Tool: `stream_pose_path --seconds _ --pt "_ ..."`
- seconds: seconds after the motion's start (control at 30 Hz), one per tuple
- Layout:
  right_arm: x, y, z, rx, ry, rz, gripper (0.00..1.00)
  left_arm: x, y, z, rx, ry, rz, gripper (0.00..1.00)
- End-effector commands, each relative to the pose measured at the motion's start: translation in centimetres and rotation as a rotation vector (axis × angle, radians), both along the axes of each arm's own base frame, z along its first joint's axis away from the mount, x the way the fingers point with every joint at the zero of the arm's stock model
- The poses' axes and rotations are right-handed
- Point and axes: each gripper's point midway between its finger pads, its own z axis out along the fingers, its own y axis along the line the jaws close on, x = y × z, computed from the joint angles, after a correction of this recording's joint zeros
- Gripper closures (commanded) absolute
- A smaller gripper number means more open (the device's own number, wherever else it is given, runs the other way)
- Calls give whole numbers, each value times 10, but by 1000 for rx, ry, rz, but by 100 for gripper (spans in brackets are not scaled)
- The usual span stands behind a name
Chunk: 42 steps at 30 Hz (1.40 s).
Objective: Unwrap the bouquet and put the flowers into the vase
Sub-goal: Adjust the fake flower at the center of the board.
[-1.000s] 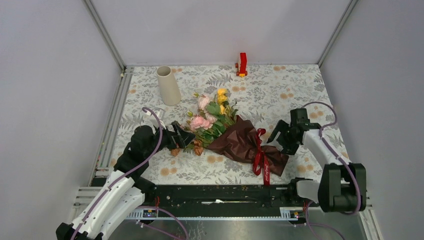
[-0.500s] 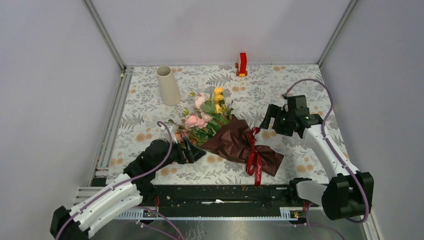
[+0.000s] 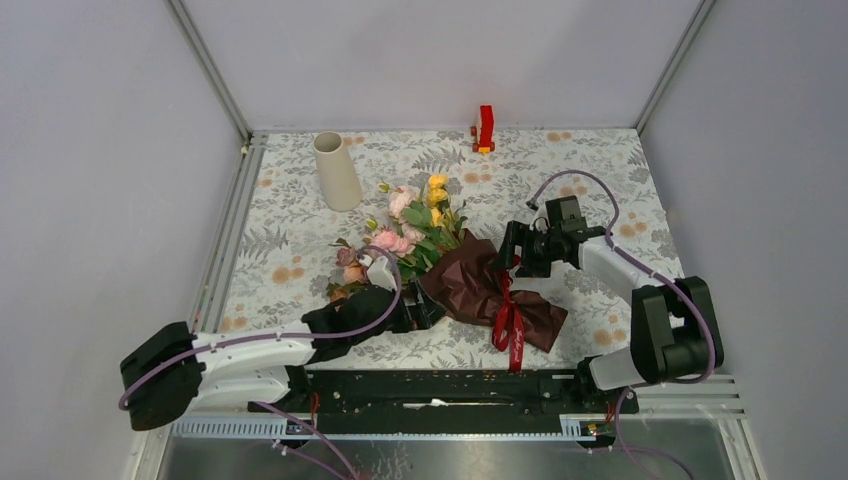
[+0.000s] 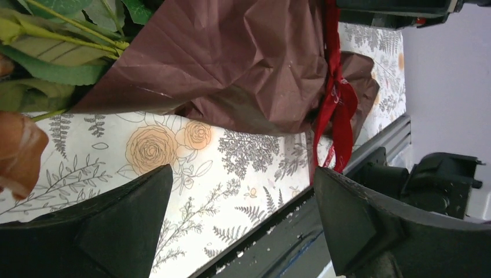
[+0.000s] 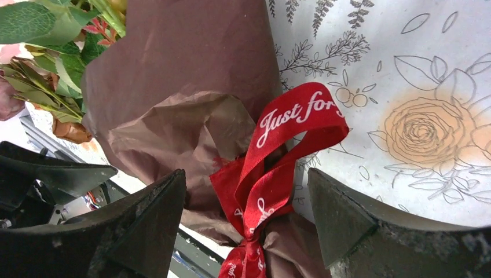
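Note:
The bouquet lies across the middle of the floral cloth. Its flowers (image 3: 415, 232) point to the back left, toward the cream vase (image 3: 335, 172), which stands upright. Dark red wrapping paper (image 3: 470, 285) covers the stems, tied with a red ribbon (image 3: 510, 320). My left gripper (image 3: 425, 308) is open, low beside the paper's near-left edge; from the wrist, the paper (image 4: 231, 63) lies beyond the gripper (image 4: 242, 171), with only cloth between its fingers. My right gripper (image 3: 508, 252) is open at the ribbon's far side. The ribbon bow (image 5: 289, 127) sits between the spread fingers of that gripper (image 5: 246, 172).
A small red and yellow toy block (image 3: 485, 128) stands at the back edge. The black rail (image 3: 450, 385) carrying the arm bases runs along the near edge, close under the left gripper. Grey walls enclose the table on three sides.
My left arm has dropped low and reached right, from the flower heads to the paper's near edge. My right gripper moved left up to the ribbon. The bouquet shifted slightly.

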Motion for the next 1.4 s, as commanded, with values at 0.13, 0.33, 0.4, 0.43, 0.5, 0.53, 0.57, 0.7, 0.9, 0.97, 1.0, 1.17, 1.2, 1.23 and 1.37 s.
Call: stream_pose_path --seconds 0.13,0.33,0.4,0.43,0.5,0.53,0.57,0.7,0.9,0.97,1.0,1.17,1.2,1.23,1.37 --pt "-8 19 -20 57 14 39 18 30 -25 4 8 -63 56 1" --pt "-29 26 -33 71 61 27 22 50 -18 -7 52 -83 89 1" --pt "-38 27 -38 72 84 12 25 57 -23 1 19 -125 60 2" --pt "-42 28 -40 76 86 6 27 59 -25 3 23 -153 40 4" --pt "-54 28 -44 81 96 -9 27 65 -31 8 49 -200 12 4" --pt "-59 28 -43 83 97 -15 28 67 -34 9 64 -221 -7 5" --pt "-64 28 -43 87 99 -20 28 70 -37 12 72 -239 -19 5" --pt "-80 33 -36 118 95 -32 31 80 -52 16 83 -290 -61 5" --pt "-91 36 -28 145 73 -54 34 95 -83 21 86 -331 -127 5" --pt "-92 37 -27 145 64 -62 34 104 -88 22 89 -339 -128 4" --pt "-90 37 -27 142 54 -71 34 109 -89 24 86 -342 -126 4" --pt "-69 50 -16 198 -57 -106 33 135 -88 35 -2 -336 -88 4" --pt "-63 53 -14 199 -81 -114 33 142 -87 37 -15 -338 -75 4" --pt "-58 56 -11 204 -101 -124 34 148 -86 39 -21 -342 -61 5" --pt "-34 67 -4 231 -156 -184 34 166 -91 42 -30 -352 -85 5"
